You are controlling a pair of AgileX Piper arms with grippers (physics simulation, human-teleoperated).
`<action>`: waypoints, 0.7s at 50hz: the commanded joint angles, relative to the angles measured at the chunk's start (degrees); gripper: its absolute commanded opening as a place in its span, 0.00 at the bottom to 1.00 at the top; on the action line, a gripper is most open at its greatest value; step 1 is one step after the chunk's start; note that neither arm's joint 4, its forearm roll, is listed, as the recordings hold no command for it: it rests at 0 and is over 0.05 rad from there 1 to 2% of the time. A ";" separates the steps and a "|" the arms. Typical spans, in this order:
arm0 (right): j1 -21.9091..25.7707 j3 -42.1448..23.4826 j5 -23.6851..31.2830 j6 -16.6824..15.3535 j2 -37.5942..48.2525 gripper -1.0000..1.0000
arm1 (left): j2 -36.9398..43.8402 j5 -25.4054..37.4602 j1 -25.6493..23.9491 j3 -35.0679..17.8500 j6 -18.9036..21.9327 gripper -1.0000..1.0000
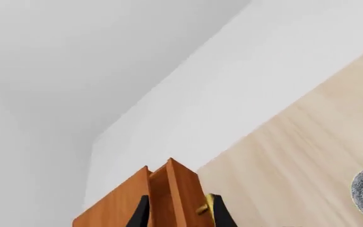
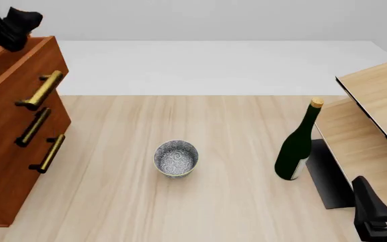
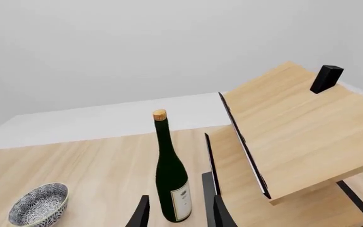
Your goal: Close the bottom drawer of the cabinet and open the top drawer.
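Presently catalogued: cabinet (image 2: pixel 8 131), reddish-brown wood, three stacked drawers, standing at the left end of the surface (image 2: pixel 234 201).

Top drawer (image 2: pixel 28 68): front juts slightly forward of the two below, so likely part open. Brass bar handle (image 2: pixel 42 89) on two posts. Judged stiff, heavy for its size, sliding on runners; smooth metal bar may slip, so the hold belongs at mid-bar, fingers closing across it, pull straight outward.

Bottom drawer (image 2: pixel 25 166): front looks flush with the carcass, judged shut. Handle (image 2: pixel 48 153) same pattern; a flat push on the wood front would serve if it needs seating.

Left pincer (image 1: pixel 179 212): at the cabinet's upper edge, above the top drawer. Wrist view shows two dark fingers (image 1: pixel 142 213) apart, straddling a wooden edge with a brass post (image 1: pixel 203 208) just inside one finger. Moderately open; whether it bears on the wood or the brass cannot be told. The front view shows only the arm's dark body (image 2: pixel 8 25).

Right pincer (image 3: pixel 178 213): low over the surface's right side, fingers parted, empty. Bottle (image 3: pixel 170 175) stands upright just ahead of it, untouched; bowl (image 3: pixel 38 204) farther off to its left; pale shelf unit (image 3: pixel 295 127) to its right.
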 commanded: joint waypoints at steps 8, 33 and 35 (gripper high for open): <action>0.16 -0.02 0.73 0.02 -0.73 1.00 | 4.87 13.89 2.24 -11.45 -15.11 1.00; 0.56 -0.05 0.80 -0.22 -0.77 1.00 | 5.44 17.90 6.64 -8.43 -25.95 1.00; 0.57 -0.07 1.08 -0.25 -1.06 1.00 | 5.28 17.43 6.88 -7.72 -25.94 1.00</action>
